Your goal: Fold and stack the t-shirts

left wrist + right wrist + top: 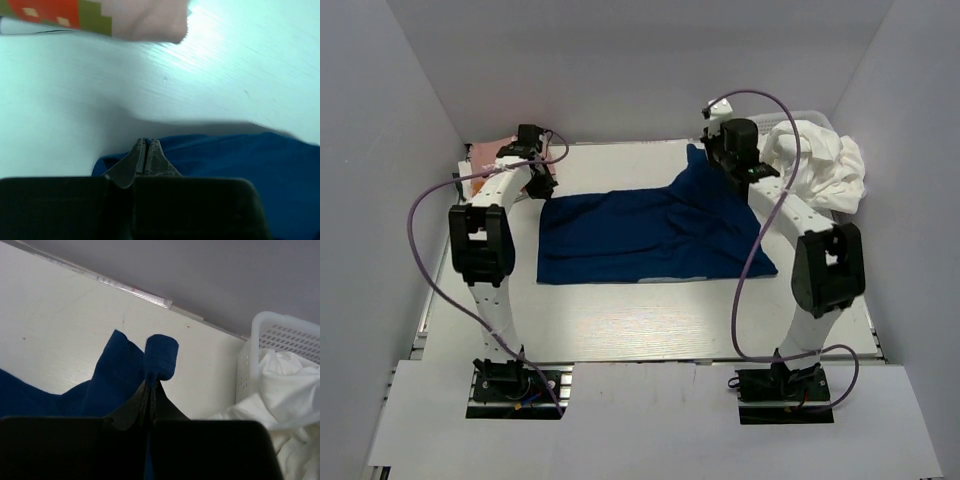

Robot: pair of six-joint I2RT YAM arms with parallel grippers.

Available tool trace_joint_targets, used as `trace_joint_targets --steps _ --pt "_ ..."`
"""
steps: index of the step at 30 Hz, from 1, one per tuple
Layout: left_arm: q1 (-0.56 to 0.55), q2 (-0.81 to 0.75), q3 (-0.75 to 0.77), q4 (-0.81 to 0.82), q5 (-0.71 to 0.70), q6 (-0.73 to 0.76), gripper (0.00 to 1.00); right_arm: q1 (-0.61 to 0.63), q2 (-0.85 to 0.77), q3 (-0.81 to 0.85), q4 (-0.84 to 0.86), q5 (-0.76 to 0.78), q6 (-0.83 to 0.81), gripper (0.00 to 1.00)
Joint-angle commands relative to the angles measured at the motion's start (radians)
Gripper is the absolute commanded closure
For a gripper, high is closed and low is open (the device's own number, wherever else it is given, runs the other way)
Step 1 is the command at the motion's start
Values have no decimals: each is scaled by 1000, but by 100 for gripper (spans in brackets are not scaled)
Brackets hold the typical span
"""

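Note:
A navy blue t-shirt (650,235) lies spread across the middle of the table. My left gripper (542,185) is at its far left corner, shut, with a sliver of navy cloth (225,165) pinched between the fingertips (147,142). My right gripper (722,162) is at the shirt's far right corner, shut on the cloth (161,357), and a small tab of it sticks up past the gripper (151,385). That corner is lifted high off the table. White t-shirts (820,165) are heaped at the right. A pink t-shirt (485,160) with a print (145,17) lies at the far left.
A white mesh basket (280,332) stands at the far right under the white heap (280,390). Grey walls close in the back and both sides. Bare white tabletop (640,320) runs between the navy shirt and the arm bases.

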Motion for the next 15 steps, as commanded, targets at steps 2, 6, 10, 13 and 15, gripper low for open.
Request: trace_joint_targets --steps 2,6,10,13,15 --pt "0 -212 -128 135 37 54 100 9 -171 -231 121 39 -53 100" --pt "0 -331 -251 202 37 65 100 11 -322 -435 164 105 -61 100" --pt "0 -417 -345 222 28 65 100 12 -435 -544 149 144 -52 100" --pt "0 -457 -446 234 19 36 100 14 -543 -645 137 181 5 100" --pt "0 -488 -486 244 28 17 100 14 -596 -723 117 228 36 100"
